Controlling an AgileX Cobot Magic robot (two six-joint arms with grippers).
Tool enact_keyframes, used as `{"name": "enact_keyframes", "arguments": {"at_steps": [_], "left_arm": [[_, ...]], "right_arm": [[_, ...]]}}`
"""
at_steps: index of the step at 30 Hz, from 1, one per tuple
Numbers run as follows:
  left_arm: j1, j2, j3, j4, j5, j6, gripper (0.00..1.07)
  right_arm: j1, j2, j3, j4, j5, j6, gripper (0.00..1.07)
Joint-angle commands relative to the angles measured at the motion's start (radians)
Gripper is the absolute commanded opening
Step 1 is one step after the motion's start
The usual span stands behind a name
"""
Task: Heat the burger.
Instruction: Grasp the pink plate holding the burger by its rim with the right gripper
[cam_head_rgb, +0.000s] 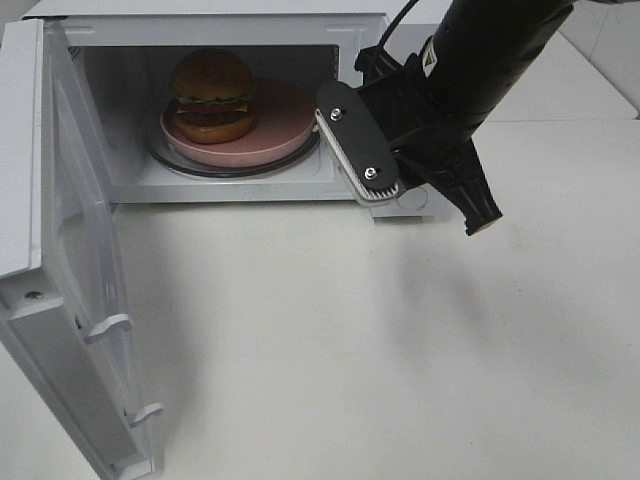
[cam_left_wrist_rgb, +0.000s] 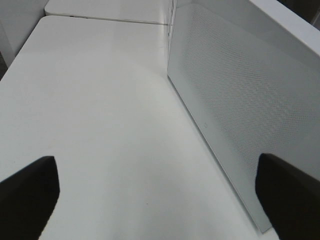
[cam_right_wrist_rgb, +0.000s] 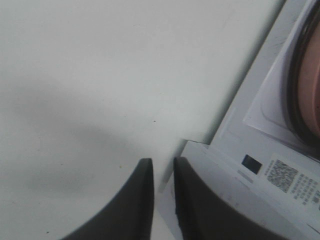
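The burger (cam_head_rgb: 213, 92), with a glossy brown bun and a green lettuce frill, sits on a round pink plate (cam_head_rgb: 285, 125) inside the open microwave (cam_head_rgb: 200, 20). My right gripper (cam_head_rgb: 372, 186) hangs at the right front corner of the oven's opening, just outside the plate's rim. In the right wrist view the right gripper (cam_right_wrist_rgb: 162, 162) shows a narrow gap between its dark fingers, with nothing in it. My left gripper (cam_left_wrist_rgb: 156, 165) is wide open and empty over the table, beside the outer face of the door (cam_left_wrist_rgb: 235, 100). The left arm is out of the high view.
The microwave door (cam_head_rgb: 85, 250) swings out to the left toward the front of the white table (cam_head_rgb: 350, 350). A glass turntable ring (cam_head_rgb: 180, 160) lies under the plate. The oven's front frame with a code sticker (cam_right_wrist_rgb: 281, 175) is close to the right fingers.
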Motion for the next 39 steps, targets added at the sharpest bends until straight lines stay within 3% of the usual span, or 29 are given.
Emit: {"name": "enact_keyframes", "arguments": {"at_steps": [1, 2, 3, 6, 8, 11, 23, 39], "left_arm": [[0.004, -0.017, 0.003, -0.008, -0.009, -0.003, 1.0], [0.004, -0.017, 0.003, -0.008, -0.009, -0.003, 1.0], [0.004, -0.017, 0.003, -0.008, -0.009, -0.003, 1.0], [0.004, -0.017, 0.003, -0.008, -0.009, -0.003, 1.0], [0.004, -0.017, 0.003, -0.008, -0.009, -0.003, 1.0], [0.004, -0.017, 0.003, -0.008, -0.009, -0.003, 1.0], [0.004, -0.017, 0.003, -0.008, -0.009, -0.003, 1.0], [0.004, -0.017, 0.003, -0.008, -0.009, -0.003, 1.0]], "right_arm": [[0.005, -0.009, -0.008, -0.006, -0.06, 0.067, 0.4], [0.005, -0.009, -0.008, -0.006, -0.06, 0.067, 0.4], [0.01, -0.009, -0.008, -0.007, -0.085, 0.114, 0.54], [0.017, -0.009, -0.008, -0.015, -0.09, 0.137, 0.63], [0.039, -0.009, -0.008, -0.043, -0.105, 0.173, 0.92], [0.046, -0.002, -0.008, -0.054, -0.128, 0.178, 1.0], [0.101, 0.081, -0.031, -0.131, -0.245, 0.255, 0.97], [0.122, 0.303, -0.259, -0.142, -0.251, 0.338, 0.93]]}}
